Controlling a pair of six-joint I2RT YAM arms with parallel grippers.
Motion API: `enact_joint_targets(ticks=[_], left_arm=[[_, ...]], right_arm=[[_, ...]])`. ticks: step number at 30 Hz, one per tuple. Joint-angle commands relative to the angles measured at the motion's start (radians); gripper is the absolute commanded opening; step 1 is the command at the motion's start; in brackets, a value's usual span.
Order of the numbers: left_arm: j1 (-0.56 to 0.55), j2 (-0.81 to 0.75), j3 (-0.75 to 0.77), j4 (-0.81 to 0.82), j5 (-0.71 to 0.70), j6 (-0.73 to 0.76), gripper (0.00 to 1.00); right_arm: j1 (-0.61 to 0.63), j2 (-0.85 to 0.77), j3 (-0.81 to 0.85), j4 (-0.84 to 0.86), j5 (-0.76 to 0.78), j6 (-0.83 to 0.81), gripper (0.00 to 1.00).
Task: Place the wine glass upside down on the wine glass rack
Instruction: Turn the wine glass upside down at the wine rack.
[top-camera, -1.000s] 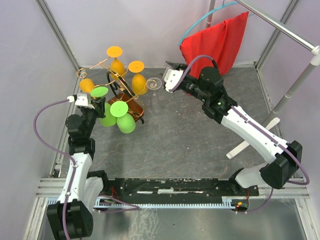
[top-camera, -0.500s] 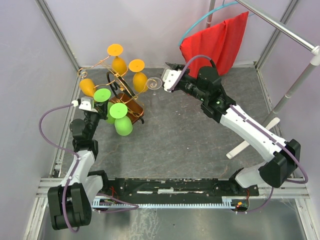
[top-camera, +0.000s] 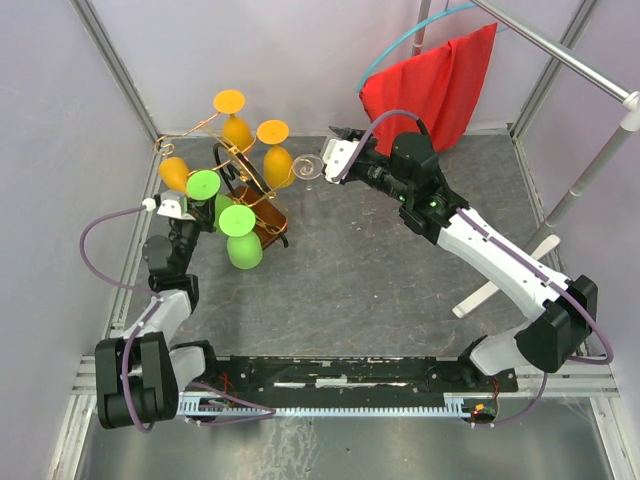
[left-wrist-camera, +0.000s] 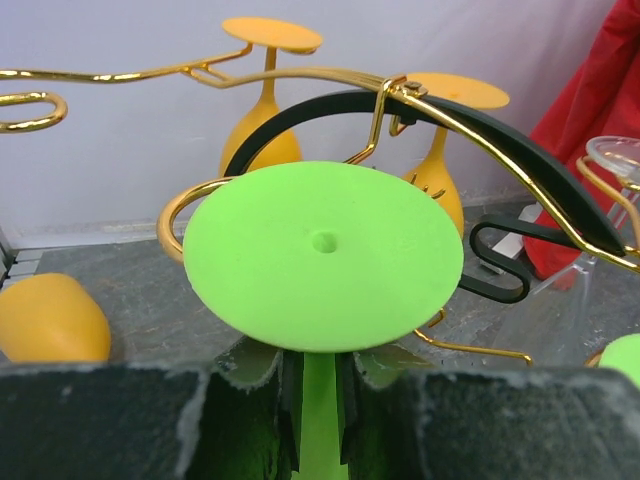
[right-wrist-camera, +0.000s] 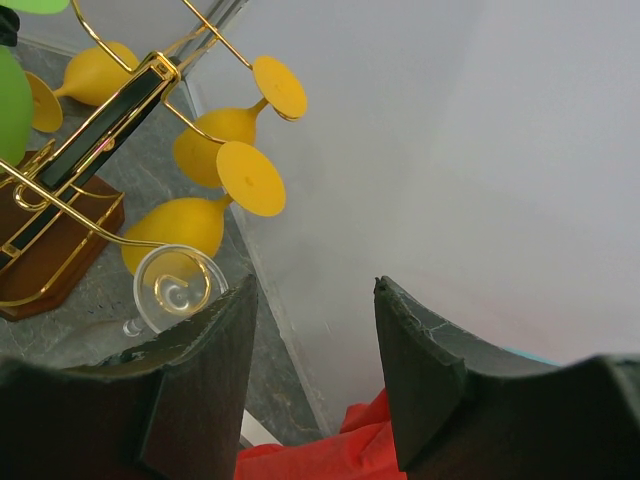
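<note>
Hanging step judged in hand: the green wine glass (left-wrist-camera: 322, 255) was held inverted, foot up, its stem pinched between the nearly closed jaws of the left gripper (left-wrist-camera: 318, 395), right against the rack (left-wrist-camera: 520, 150). Whether a wire arm already carried the foot could not be told. The right gripper (right-wrist-camera: 312, 300) was partly open and empty, near a clear glass (right-wrist-camera: 172, 290). Next, probably: stem to be seated in the wire slot, jaws opened, then backed out without the orange glasses (right-wrist-camera: 205, 140) being knocked.

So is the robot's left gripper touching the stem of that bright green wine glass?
Touching. The left wrist view shows the left gripper shut on the bright green wine glass by its stem, with both jaws pressed against it and no gap.
</note>
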Motion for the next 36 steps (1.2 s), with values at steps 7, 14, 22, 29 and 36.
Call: enact_joint_targets(ticks=[7,14,22,29,36], left_arm=[[0.006,0.114,0.062,0.164,-0.072,-0.018,0.03],[0.006,0.162,0.111,0.166,-0.076,-0.01,0.03],[0.006,0.175,0.102,0.16,-0.182,0.04,0.04],[0.007,0.124,0.066,0.114,-0.262,0.089,0.05],[0.007,0.072,0.026,0.106,-0.347,0.093,0.08]], right_arm=[[-0.004,0.004,0.055,0.028,0.007,-0.005,0.58],[-0.004,0.008,0.053,0.033,0.014,-0.005,0.58],[-0.003,0.015,0.053,0.034,0.02,-0.003,0.58],[-0.003,0.015,0.05,0.03,0.021,-0.005,0.58],[-0.003,0.013,0.043,0.03,0.015,-0.002,0.58]])
